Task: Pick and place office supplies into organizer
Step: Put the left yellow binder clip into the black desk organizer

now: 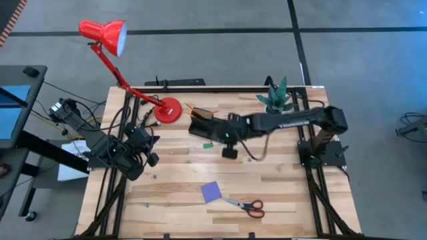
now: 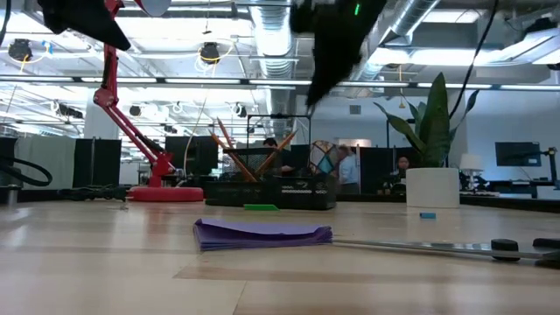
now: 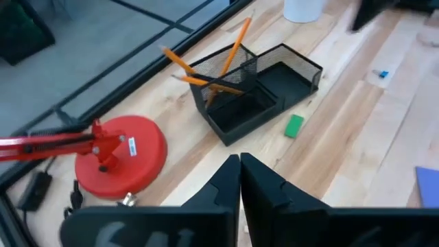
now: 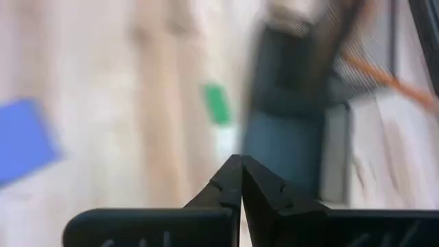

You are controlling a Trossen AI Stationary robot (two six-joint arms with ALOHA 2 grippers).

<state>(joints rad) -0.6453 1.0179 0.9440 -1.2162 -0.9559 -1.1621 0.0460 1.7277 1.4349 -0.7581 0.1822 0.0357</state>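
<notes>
- The right end effector [image 1: 229, 152] is seen pinched shut and empty, hovering at the centre of the high view.
- The green eraser [image 1: 207, 143] lies just to its left, beside the black organizer [image 1: 200, 127]; the right arm is judged nearer.
- The purple notepad [image 1: 211, 192] and red-handled scissors [image 1: 248, 207] are placed lower centre.
- The left end effector [image 1: 152, 159] is kept closed, centre-left.
- The right wrist view is smeared; pens cannot be made out.
</notes>
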